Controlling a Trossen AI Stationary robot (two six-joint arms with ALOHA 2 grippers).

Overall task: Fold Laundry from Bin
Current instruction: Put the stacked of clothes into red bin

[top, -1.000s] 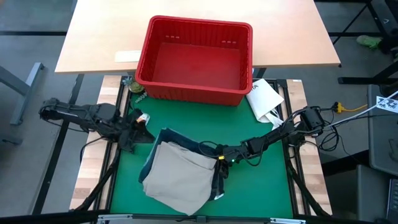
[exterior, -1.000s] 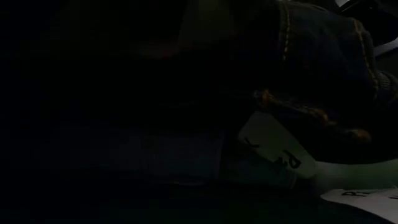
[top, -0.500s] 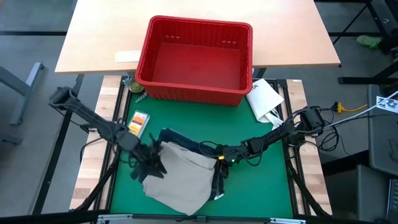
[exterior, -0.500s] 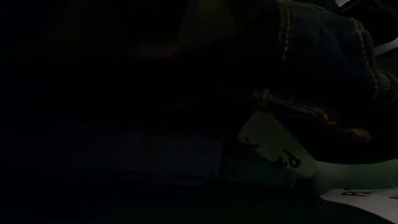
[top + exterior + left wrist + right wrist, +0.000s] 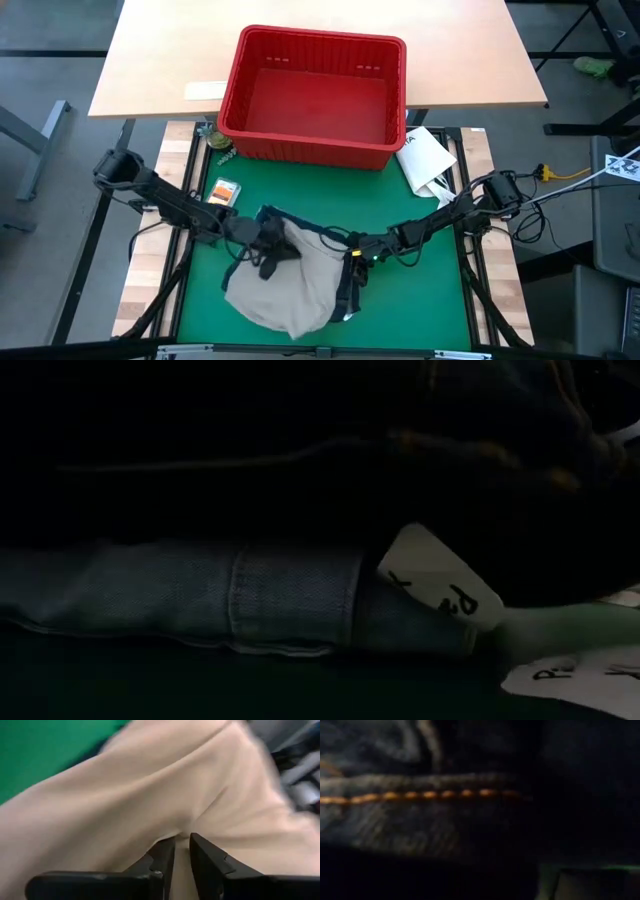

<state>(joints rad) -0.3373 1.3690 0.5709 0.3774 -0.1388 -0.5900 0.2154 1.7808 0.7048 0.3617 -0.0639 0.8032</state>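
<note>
Tan khaki trousers (image 5: pixel 290 285) lie bunched on dark blue denim jeans (image 5: pixel 320 235) on the green mat (image 5: pixel 420 300). The low view shows the jeans (image 5: pixel 240 595) close up, with a white tag (image 5: pixel 440 590). My left gripper (image 5: pixel 270 250) comes in from the table's left and is shut on the tan cloth (image 5: pixel 150 795). My right gripper (image 5: pixel 352 262) reaches in from the right at the jeans' right edge, and denim (image 5: pixel 420 795) fills its wrist view. The red bin (image 5: pixel 315 95) stands empty at the far edge. My left gripper pinches a raised fold of the tan trousers (image 5: pixel 182 836) between its two fingers (image 5: pixel 162 857). They slant down from the table's left, near the pile's far left part. The rest of the trousers lies slack on the jeans and mat. My right gripper is on the jeans' right edge (image 5: pixel 350 280), slanting down from the table's right. Denim with an orange seam (image 5: pixel 445 795) hides the fingers, so the kind of hold does not show. A strip of denim (image 5: pixel 347 305) trails toward the near edge.
A white paper packet (image 5: pixel 425 160) lies at the mat's far right corner. A small orange card (image 5: pixel 222 190) lies on the mat at the left. Small dark items (image 5: pixel 218 142) sit by the bin's left corner. Bare mat lies right of the pile.
My left gripper has swung from the mat's left edge toward the right and down onto the tan trousers, rolling as it went. The trousers' left side has hardly moved; their right side stayed. The orange card is now uncovered.
</note>
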